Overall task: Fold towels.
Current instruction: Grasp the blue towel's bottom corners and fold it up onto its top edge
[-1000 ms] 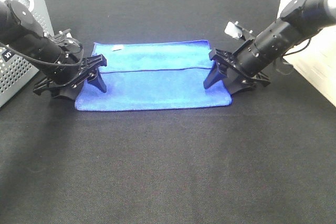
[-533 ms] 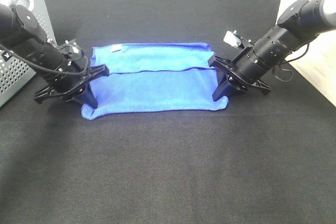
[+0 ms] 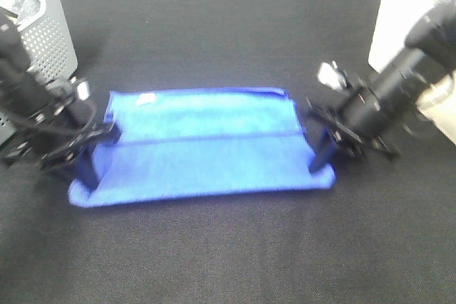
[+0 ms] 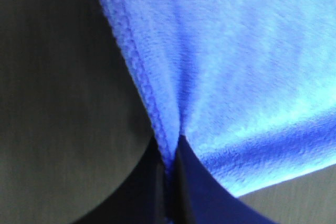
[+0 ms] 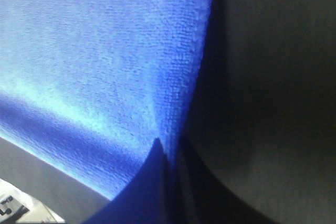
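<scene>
From the high camera the blue towel (image 3: pixel 203 147) lay spread across the black desk (image 3: pixel 228 254), doubled lengthwise so that a fold line ran along its middle, with a small white tag (image 3: pixel 146 99) near its far left corner. The left gripper (image 3: pixel 85 167) stood at the towel's left end and the right gripper (image 3: pixel 322 156) at its right end, each down by a near corner. A perforated grey basket (image 3: pixel 44 30) sat at the desk's far left corner, partly cut off by the frame.

That view did not show how the fingers stood. It was blurred, and the dark grippers merged with the dark desk.

The wrist cameras settled it. In the left wrist view two dark fingers (image 4: pixel 191 187) met with no gap, and the towel's stitched edge was pinched between them, the cloth puckering toward the pinch. The right wrist view showed the same: the fingers (image 5: pixel 152 169) pressed together on the hem, with the cloth fanning away from them.

Neither wrist view showed the fold line, the tag or the basket. How many layers each gripper held could not be told, since the cloth hid the fingertips.
</scene>
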Available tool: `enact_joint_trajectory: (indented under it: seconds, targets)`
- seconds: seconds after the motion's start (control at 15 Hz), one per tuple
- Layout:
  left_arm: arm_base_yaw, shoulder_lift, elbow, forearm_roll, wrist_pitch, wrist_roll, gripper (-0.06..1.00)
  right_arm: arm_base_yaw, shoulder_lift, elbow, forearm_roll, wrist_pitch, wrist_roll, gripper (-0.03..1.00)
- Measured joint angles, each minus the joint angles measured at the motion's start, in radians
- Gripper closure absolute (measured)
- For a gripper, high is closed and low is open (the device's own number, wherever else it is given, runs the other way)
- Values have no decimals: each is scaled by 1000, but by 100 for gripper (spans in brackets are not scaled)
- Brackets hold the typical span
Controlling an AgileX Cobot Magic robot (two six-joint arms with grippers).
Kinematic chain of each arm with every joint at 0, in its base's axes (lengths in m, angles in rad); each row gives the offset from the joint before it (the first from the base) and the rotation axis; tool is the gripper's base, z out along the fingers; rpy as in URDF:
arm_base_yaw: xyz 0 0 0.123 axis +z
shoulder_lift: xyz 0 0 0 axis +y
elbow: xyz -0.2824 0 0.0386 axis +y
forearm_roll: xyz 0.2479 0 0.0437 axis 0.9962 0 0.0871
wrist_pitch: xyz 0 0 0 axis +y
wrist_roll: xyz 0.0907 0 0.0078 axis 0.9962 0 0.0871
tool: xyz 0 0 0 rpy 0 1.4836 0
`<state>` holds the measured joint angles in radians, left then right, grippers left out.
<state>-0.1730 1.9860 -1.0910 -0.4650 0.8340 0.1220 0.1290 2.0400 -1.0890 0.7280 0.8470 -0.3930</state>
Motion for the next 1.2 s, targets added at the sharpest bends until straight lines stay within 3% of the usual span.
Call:
enact_joint_trajectory:
  seconds: [0.2,0.4,0.67,1.0,1.2]
  targets:
    - [0,-78,99,-5,-77,0,94,0,-57,97,5,-48,-45,97]
    - [0,-111,92,-4,-153,-3,94,0,-62,62,7,-72,-52,97]
    - [0,-107,11,3,-271,-46,94,0,-8,-128,4,-75,-57,97]
    - [0,46,-223,66,-285,-93,94,0,157,-408,-8,-39,-52,97]
    - [0,101,-264,75,-286,-101,94,0,204,-458,-10,-39,-51,97]
